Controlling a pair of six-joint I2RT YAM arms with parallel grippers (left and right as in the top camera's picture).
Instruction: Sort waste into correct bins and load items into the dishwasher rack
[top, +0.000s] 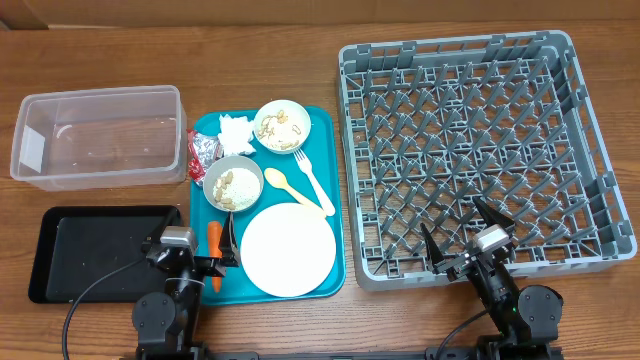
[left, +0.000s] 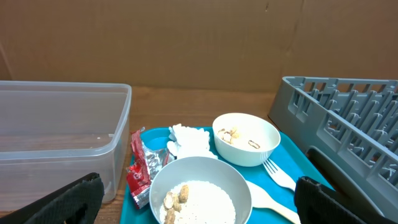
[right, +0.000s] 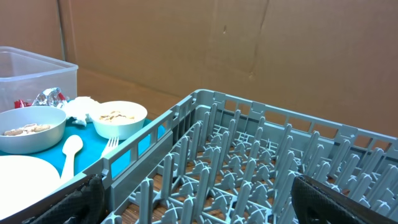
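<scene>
Waste: the carrot (top: 214, 240) lies on the near-left edge of the teal tray (top: 325, 130), just beside the left gripper (top: 197, 252). The foil wrapper (top: 203, 150) and the napkin (top: 236, 131) sit at the tray's far-left corner. Crumbs lie in the near bowl (top: 233, 184) and the far bowl (top: 281, 126).
Left gripper: jaws spread wide and holding nothing, high above the tray's near-left corner and facing the near bowl.
Right gripper (top: 460, 230): jaws also wide apart and empty, over the near edge of the dishwasher rack (top: 350, 150).
Step in hand: likely the first pick, since nothing has been sorted or loaded yet.
Best first target: the carrot, as the closest loose piece.
Approach: come down with one finger on each side of the carrot's long body, then close gently.
Hazard: the plate (top: 288, 250) lies near the carrot, so a finger could catch its rim.
Bins: the black tray (top: 100, 250) is just left of the gripper. The clear tub (top: 30, 150) stands farther back on the left.
Wrapper and napkin: they touch each other, so pinch one alone.
Right arm's share: the spoon (top: 290, 185) and the fork (top: 308, 165) lie nearest the rack.
</scene>
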